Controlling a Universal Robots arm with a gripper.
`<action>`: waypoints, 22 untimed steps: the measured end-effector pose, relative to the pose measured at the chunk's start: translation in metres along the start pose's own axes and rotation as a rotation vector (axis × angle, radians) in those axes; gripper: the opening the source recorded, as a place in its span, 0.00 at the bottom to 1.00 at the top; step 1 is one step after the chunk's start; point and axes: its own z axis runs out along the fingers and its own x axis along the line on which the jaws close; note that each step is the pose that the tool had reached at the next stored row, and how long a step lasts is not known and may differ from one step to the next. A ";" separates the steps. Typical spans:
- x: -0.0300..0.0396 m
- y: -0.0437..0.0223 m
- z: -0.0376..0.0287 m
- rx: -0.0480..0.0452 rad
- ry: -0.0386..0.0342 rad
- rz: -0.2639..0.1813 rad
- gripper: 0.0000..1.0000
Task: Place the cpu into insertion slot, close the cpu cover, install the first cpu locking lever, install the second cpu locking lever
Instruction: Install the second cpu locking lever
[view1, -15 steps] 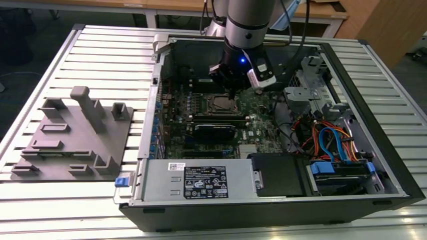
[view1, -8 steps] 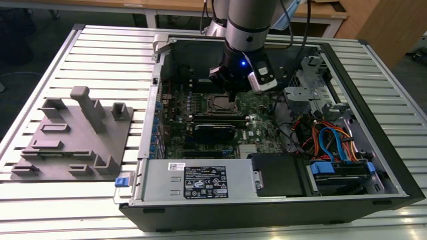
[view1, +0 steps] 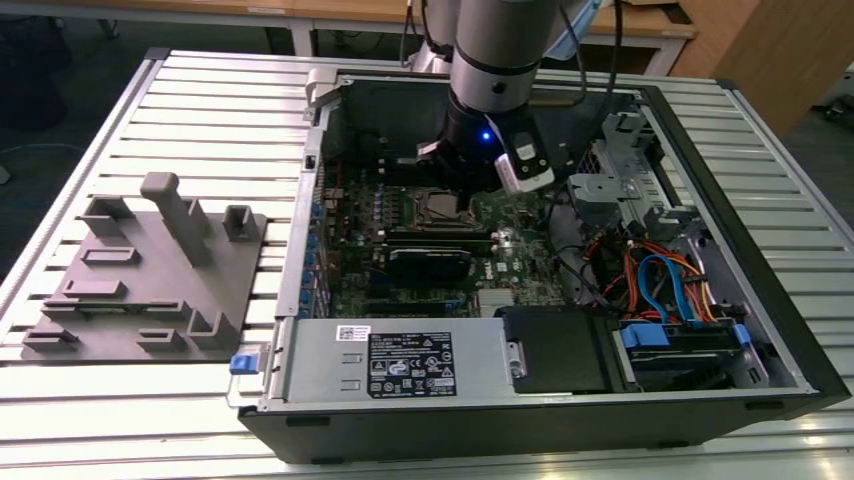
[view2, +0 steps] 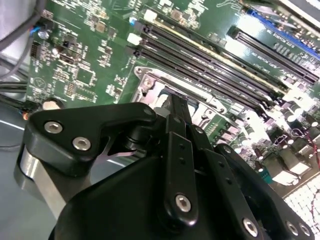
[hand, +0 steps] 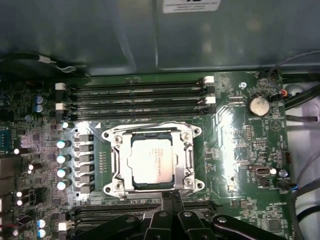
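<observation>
A: Where is the cpu (hand: 151, 161)?
B: Seated in the insertion slot (hand: 118, 186) on the green motherboard (hand: 240, 150), silver-grey top up. The cpu cover (hand: 186, 156) lies down around it, framing the chip through its window.
A: Gripper?
B: In the first wrist view the gripper (hand: 172, 196) sits just beside the socket's edge, between it and the black memory slots (hand: 135, 210). Fingers look pressed together, holding nothing.
A: Exterior view?
B: Arm reaches down into the open computer case (view1: 747, 300); grey fixture plate (view1: 134, 290) lies well apart, to the exterior view's left.
</observation>
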 end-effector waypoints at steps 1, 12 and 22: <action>0.0017 -0.0001 0.0004 0.0000 0.0004 -0.001 0.10; 0.0071 -0.0066 0.0061 -0.0027 0.0092 -0.005 0.10; 0.0145 -0.0126 0.0083 -0.0035 0.0097 -0.005 0.10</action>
